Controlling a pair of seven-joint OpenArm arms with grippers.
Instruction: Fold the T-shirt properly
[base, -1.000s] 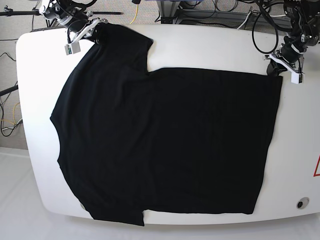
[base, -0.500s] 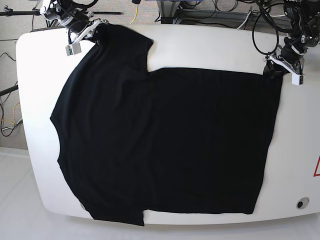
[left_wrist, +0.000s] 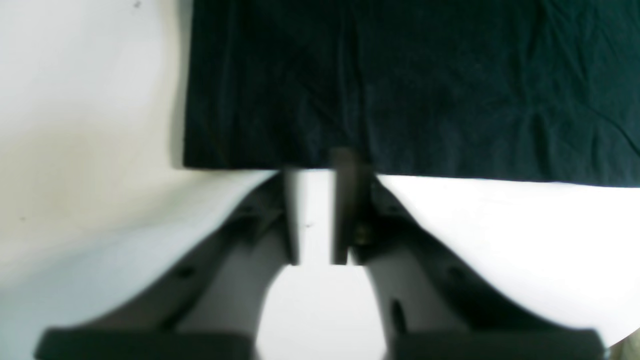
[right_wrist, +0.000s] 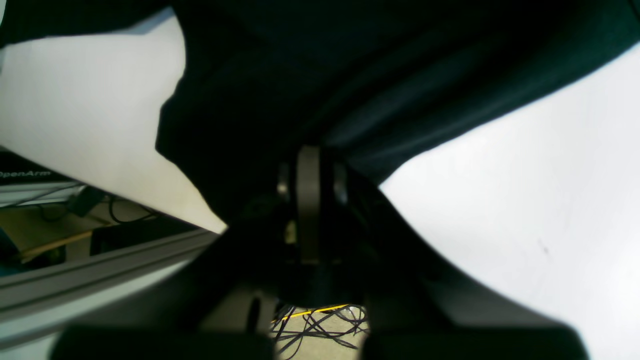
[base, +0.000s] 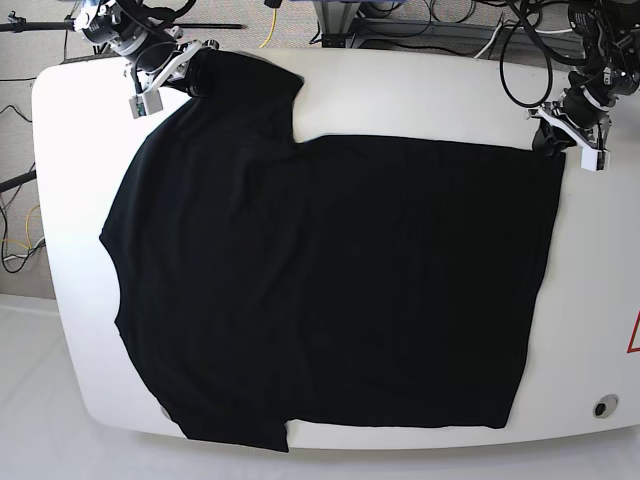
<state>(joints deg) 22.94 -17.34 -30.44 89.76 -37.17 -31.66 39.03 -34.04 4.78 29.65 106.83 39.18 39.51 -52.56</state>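
The T-shirt (base: 340, 280) is lying spread flat on the white table (base: 420, 95), covering most of its top. One sleeve is reaching toward the table's far corner on the base view's left, and the other sleeve is hanging near the table's near edge. The hem is running along the base view's right side of the shirt, leaving a bare strip of table beyond it.

The right gripper (right_wrist: 310, 165) is sitting at the far sleeve of the shirt. In its wrist view the two fingers (right_wrist: 309, 200) are pressed together with dark cloth bunched around and over their tips, so it is clamping the sleeve. The sleeve there is lifting off the table in a fold, and cables (right_wrist: 320, 322) are showing on the floor beneath the gripper, past the table's edge.

The left gripper (base: 570, 135) is standing at the far hem corner of the shirt. In its wrist view its fingers (left_wrist: 345, 200) are pointing at the shirt's side edge with a narrow gap of white table showing between them. The tips are just touching the edge of the cloth, the darker finger slightly overlapping it. Whether any cloth is caught between them I cannot tell. The cloth beyond them is lying flat with faint creases.
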